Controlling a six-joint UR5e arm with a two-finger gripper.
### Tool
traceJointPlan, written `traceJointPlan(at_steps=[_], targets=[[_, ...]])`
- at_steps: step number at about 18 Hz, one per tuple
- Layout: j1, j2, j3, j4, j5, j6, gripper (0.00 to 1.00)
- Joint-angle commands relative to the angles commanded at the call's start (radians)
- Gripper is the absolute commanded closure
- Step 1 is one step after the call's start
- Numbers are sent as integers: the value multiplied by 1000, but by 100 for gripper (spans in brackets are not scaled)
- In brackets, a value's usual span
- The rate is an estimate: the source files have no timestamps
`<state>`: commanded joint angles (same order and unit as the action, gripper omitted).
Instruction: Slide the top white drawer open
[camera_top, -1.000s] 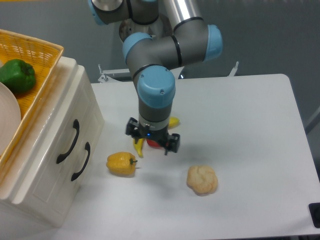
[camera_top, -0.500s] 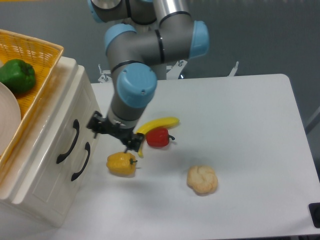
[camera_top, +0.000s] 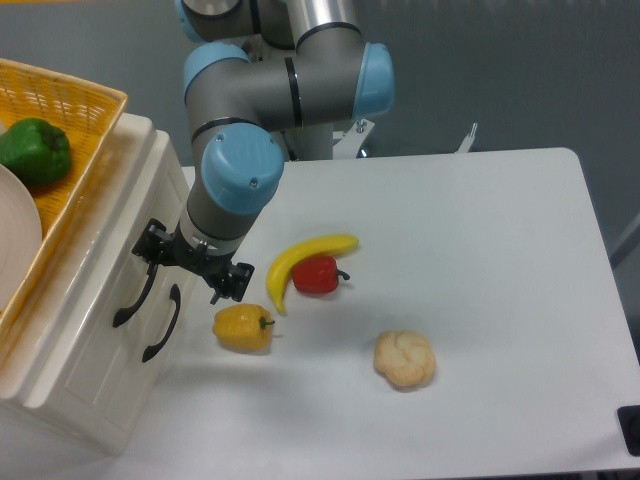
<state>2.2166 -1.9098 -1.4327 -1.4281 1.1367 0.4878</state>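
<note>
- Now the gripper is hanging just right of the top drawer, level with its handle, so the grasp target is lying a short way to the left of the fingers.
- Its fingers are standing apart, one near the handle's upper end and one out over the table; they are holding nothing, and I cannot tell whether the left one is touching the handle.
- That handle is a curved black bar running up and down the slanted drawer front, so the fingers are needing to straddle it across its short width.
- Judging by the front, the drawer is sitting shut, flush with the cabinet, above the lower drawer and its matching handle, which is lying just near of the target and is easy to catch by mistake.
- Glossy cream paint on the drawer is looking slick, so the pull is depending on hooking the bar, not on friction with the panel.
- Opening means pulling rightward, and a yellow pepper, a banana and a red pepper are lying close in that path; a bun is sitting farther right.
- Atop the cabinet a basket is carrying a green pepper.
</note>
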Motion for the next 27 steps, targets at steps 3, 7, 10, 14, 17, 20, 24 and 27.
traceJointPlan(at_steps=[3,7,10,14,17,20,24,27], targets=[[0,-3,0,0,-11,-18,0],[-2,-6,0,0,-12,-26,0],[-2,-8,0,0,-12,-26,0],[-3,-11,-2,2,-14,-29,0],[-5,-17,-2,2,-14,-44,0],[-6,-17,-2,2,-14,-45,0],[-8,-23,-3,3,-14,-48,0],[-8,-25,-3,3,-14,-45,0]])
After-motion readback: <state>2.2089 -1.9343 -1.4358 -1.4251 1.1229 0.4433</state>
